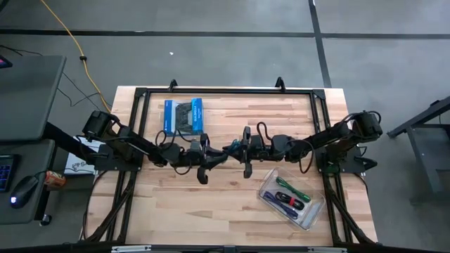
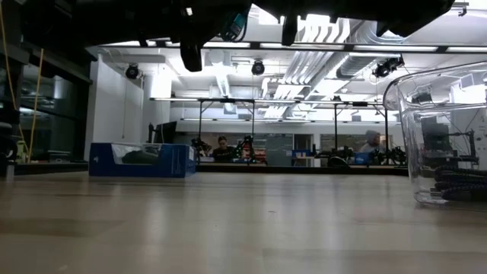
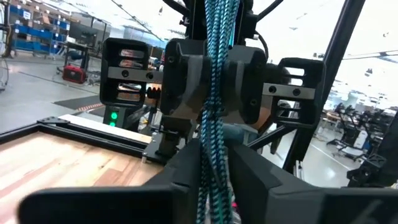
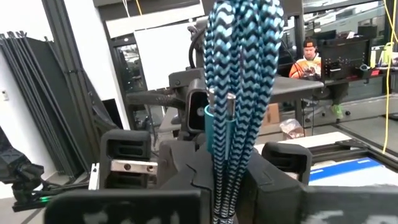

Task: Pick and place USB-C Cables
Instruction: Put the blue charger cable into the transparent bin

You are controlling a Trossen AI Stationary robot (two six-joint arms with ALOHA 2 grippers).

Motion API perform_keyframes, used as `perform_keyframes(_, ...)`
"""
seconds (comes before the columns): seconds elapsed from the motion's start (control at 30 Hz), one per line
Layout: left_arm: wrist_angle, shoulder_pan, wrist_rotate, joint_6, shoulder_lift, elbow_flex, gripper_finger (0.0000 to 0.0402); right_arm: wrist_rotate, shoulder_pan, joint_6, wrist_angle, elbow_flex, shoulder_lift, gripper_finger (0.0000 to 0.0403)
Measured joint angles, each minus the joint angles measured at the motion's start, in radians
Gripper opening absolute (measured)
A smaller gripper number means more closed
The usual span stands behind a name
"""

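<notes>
A teal braided USB-C cable bundle (image 1: 230,148) is held in the air over the middle of the table, between my two grippers, which face each other tip to tip. My left gripper (image 1: 219,152) reaches in from the left and my right gripper (image 1: 241,148) from the right; both are shut on the bundle. The left wrist view shows the bundle (image 3: 215,93) running past my right gripper's body behind it. In the right wrist view the bundle (image 4: 241,68) carries a teal band. A clear container (image 1: 290,199) at the near right holds green, purple and black-and-red cables. My left gripper pinches the teal bundle's strands (image 3: 214,177) between its two fingers, coming level from the table's left. The fingers lie across the bundle, which is lifted clear of the table. My right gripper pinches the same bundle just below its teal band (image 4: 225,180) between its two fingers, coming level from the table's right. The fingers lie across the strands, and the bundle stands upright in the hold, clear of the table.
A blue box (image 1: 183,116) lies at the far left of the tabletop. The clear container (image 2: 445,137) stands close to the low camera at the right. A yellow cord (image 1: 70,35) runs over the floor beyond the table. Bare wood (image 1: 211,211) lies near the front edge.
</notes>
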Motion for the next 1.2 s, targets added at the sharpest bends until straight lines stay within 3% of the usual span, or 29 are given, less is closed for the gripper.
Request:
perform_keyframes(0.3,-0.045,0.000,0.000,0.000,-0.010,0.000,0.0171,0.003,0.000,0.001,-0.057,0.000,-0.003,0.0008)
perform_keyframes(0.47,-0.211,0.007,0.004,0.001,-0.090,0.000,0.0212,0.031,0.003,0.003,-0.202,0.000,-0.070,0.0017)
perform_keyframes(0.87,-0.799,0.009,-0.009,0.087,-0.482,-0.004,0.0223,0.128,0.133,0.028,-0.649,-0.004,-0.292,0.0011)
perform_keyframes(1.07,-0.740,0.010,-0.082,0.096,-0.606,-0.123,0.0225,0.315,0.228,0.028,-0.779,-0.004,-0.338,0.0010)
perform_keyframes(1.2,-0.654,0.016,-0.108,0.098,-0.670,-0.203,0.0223,0.376,0.265,0.028,-0.835,-0.004,-0.362,0.0007)
